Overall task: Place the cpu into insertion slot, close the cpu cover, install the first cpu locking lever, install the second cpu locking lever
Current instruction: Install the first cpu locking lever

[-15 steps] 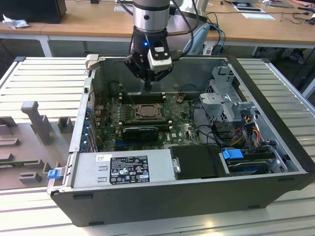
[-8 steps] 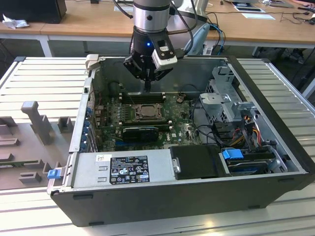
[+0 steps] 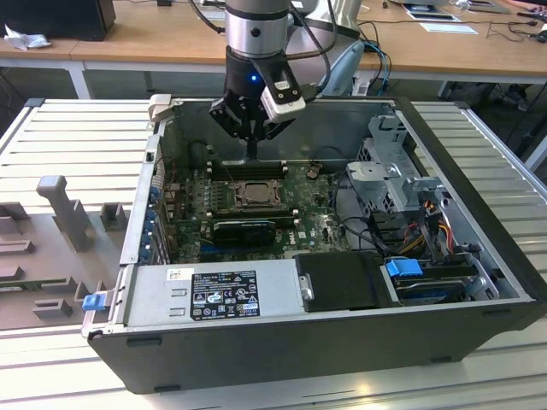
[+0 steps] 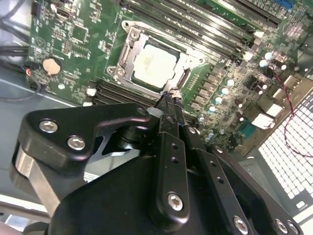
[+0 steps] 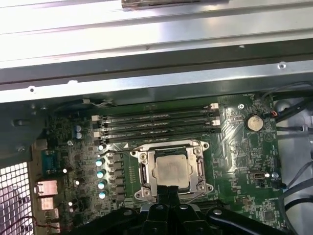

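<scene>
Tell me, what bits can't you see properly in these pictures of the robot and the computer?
First wrist view: the hand covers one edge of the insertion slot, so whether a lever is latched there is hidden.
Second wrist view: the hand's tip overlaps the slot's edge; touching or just above, I cannot tell.
Exterior view: the cpu is too small to show how it sits.

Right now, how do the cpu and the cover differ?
The cpu is a solid pale square; the cover is a shinier metal frame with an open middle. The cpu lies inside; the cover rings it. Both are square and lie flat.
</scene>
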Robot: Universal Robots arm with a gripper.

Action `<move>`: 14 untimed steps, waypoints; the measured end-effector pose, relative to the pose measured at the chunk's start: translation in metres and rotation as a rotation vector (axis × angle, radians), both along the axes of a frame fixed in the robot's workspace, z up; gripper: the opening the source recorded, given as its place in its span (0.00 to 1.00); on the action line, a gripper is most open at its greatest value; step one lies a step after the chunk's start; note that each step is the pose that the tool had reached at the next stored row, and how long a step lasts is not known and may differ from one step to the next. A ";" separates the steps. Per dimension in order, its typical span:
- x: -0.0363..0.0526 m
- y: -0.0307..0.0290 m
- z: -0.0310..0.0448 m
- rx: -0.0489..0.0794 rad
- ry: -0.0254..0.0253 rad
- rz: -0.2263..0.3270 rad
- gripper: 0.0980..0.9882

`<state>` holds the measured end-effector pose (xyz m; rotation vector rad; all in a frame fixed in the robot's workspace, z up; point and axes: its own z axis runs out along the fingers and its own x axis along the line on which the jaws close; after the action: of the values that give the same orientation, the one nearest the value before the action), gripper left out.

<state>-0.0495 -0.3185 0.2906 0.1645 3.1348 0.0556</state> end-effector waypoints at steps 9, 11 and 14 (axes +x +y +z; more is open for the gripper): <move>-0.0082 0.0000 -0.0111 0.021 0.0005 0.083 0.01; -0.0183 0.0000 -0.0134 0.021 0.0006 0.084 0.01; -0.0319 0.0003 -0.0153 0.022 0.0004 0.084 0.01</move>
<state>-0.0814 -0.3182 0.2753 0.0329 3.1412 0.0901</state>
